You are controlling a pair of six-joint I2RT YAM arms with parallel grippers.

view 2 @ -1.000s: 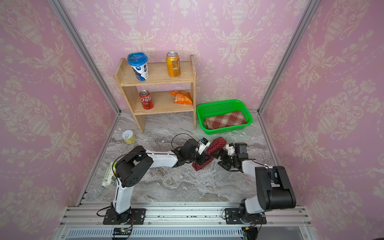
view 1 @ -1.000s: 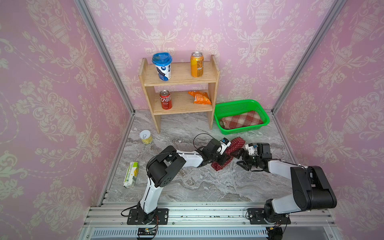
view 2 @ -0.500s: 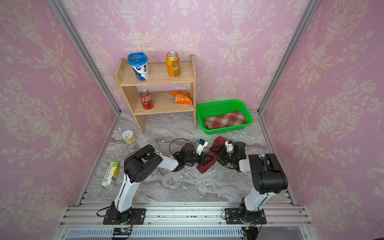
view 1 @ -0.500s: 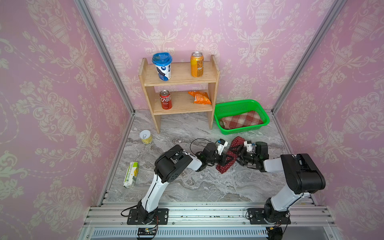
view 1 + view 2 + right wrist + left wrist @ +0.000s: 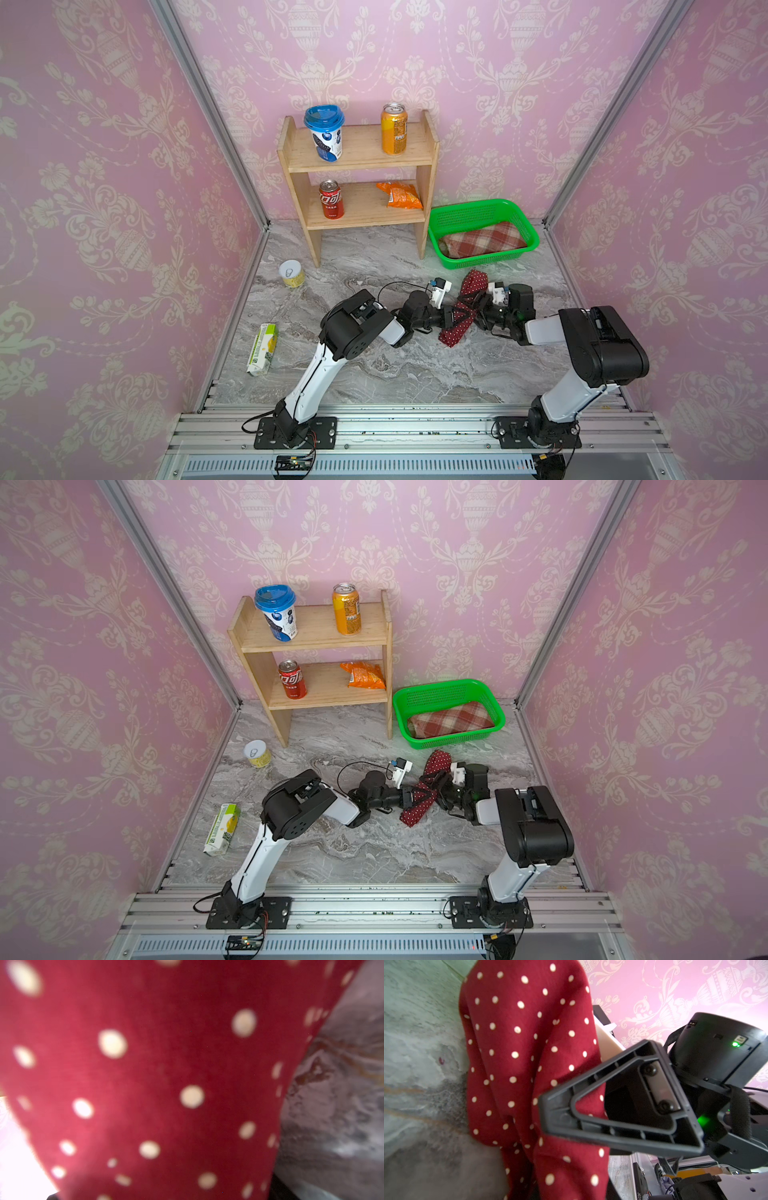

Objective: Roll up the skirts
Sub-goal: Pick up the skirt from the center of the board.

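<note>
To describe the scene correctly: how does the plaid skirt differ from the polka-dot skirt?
The plaid skirt lies bundled in the green basket; the polka-dot skirt is a crumpled strip outside it. The plaid skirt is bulkier, checked red and cream; the polka-dot skirt is dark red, white-dotted. No gripper is near the plaid skirt; the left gripper and right gripper flank the polka-dot skirt. Both are cloth.

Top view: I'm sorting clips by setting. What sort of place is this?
Probably a staged robot test booth, not a real room: pink wallpaper panels in a metal frame, robot arms bolted to a rail, a snack shelf.
</note>
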